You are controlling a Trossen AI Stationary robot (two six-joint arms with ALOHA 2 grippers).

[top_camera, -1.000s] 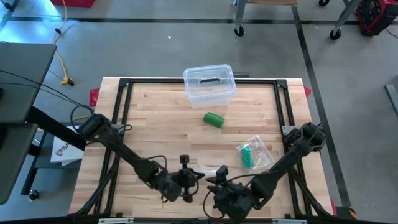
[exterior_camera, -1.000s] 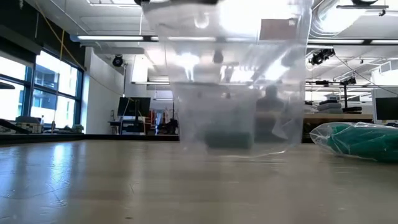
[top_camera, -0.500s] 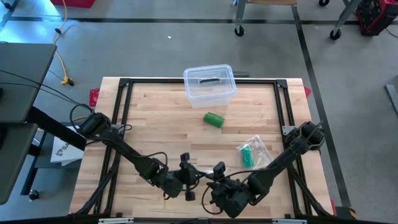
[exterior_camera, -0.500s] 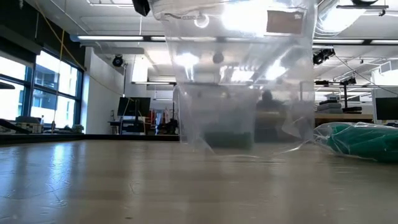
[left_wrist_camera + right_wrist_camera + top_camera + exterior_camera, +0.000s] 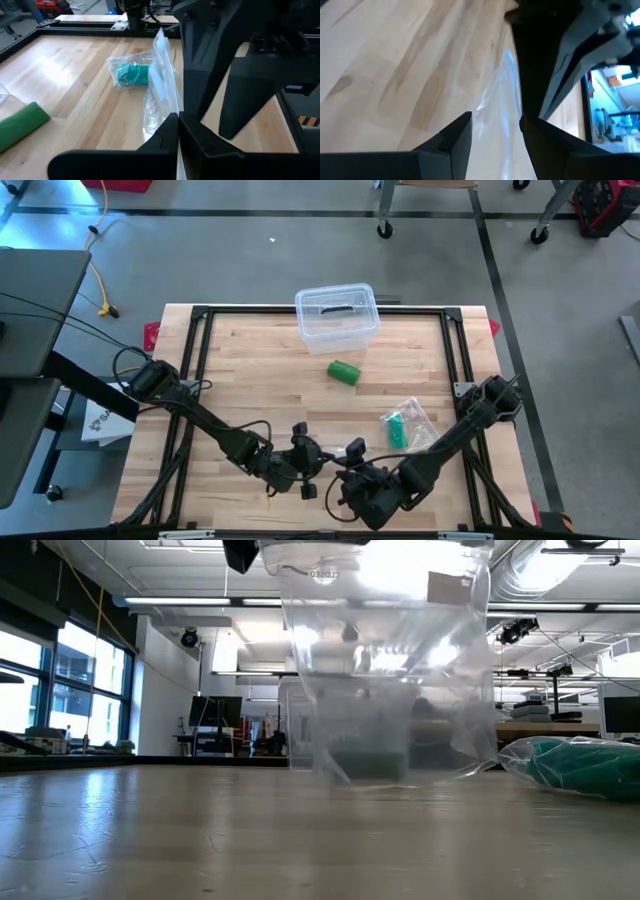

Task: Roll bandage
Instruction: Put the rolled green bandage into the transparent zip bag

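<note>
A green rolled-up bandage (image 5: 343,372), a short fat cylinder, is lying on its side on the pale wooden counter (image 5: 250,380), just beside the front of a clear plastic lidded box (image 5: 337,317). Near the counter's right side, a second teal-green bandage sealed in a crinkled clear plastic wrapper (image 5: 404,426) is lying flat. Toward the counter's front edge, an empty transparent zip bag (image 5: 385,670) is hanging upright, its top edge raised and its bottom edge just clear of the wood, with the green roll showing blurred through it.
</note>
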